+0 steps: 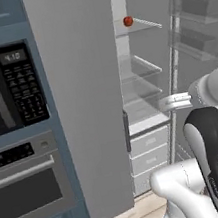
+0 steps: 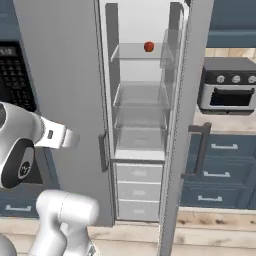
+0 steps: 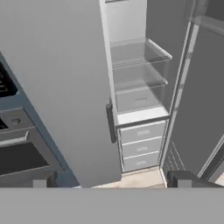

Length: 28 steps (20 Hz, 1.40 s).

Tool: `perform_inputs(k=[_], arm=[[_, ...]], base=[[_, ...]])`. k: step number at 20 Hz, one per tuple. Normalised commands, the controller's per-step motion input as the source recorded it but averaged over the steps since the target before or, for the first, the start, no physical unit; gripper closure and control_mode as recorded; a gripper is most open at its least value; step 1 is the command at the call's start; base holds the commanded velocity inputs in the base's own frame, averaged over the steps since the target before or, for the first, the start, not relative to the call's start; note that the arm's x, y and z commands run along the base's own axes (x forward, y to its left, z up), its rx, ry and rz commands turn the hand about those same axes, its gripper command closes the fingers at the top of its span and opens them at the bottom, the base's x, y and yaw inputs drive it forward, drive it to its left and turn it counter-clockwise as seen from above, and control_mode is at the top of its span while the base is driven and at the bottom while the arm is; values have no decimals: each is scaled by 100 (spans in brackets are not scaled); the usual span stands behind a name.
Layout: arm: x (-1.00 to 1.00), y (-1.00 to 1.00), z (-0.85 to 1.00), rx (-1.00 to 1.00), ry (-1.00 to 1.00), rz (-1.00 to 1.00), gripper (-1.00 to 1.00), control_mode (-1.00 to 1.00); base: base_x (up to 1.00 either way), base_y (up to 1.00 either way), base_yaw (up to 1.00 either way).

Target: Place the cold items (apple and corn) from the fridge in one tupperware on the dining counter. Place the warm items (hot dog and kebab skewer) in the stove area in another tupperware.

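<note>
Fridge [image 2: 140, 100] open, apple [image 1: 127, 21] on its shelf (untouched); my gripper [image 3: 111, 183] gapes wide, empty; everything remains.

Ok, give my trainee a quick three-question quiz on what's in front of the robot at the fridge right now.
1. True or false: the fridge door stands open.
2. On which glass shelf does the apple sit: A the upper one, B the lowest one, C a door shelf?
3. Fill in: the gripper is ____ and holds nothing.

Key: 1 true. 2 A, the upper shelf. 3 open.
</note>
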Motion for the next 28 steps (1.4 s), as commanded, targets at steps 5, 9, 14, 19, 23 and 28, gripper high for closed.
perform_inputs(k=[5,9,14,19,23,28], arm=[[0,0,0,0,0,0,-100,100],[0,0,0,0,0,0,-100,100],[0,0,0,0,0,0,-100,100],[0,0,0,0,0,0,-100,100],[0,0,0,0,0,0,-100,100],[0,0,0,0,0,0,-100,100]], base=[[50,12,-49],[23,0,-14],[57,-4,-2],[53,0,-15],[41,-5,-17],[55,-21,-4]])
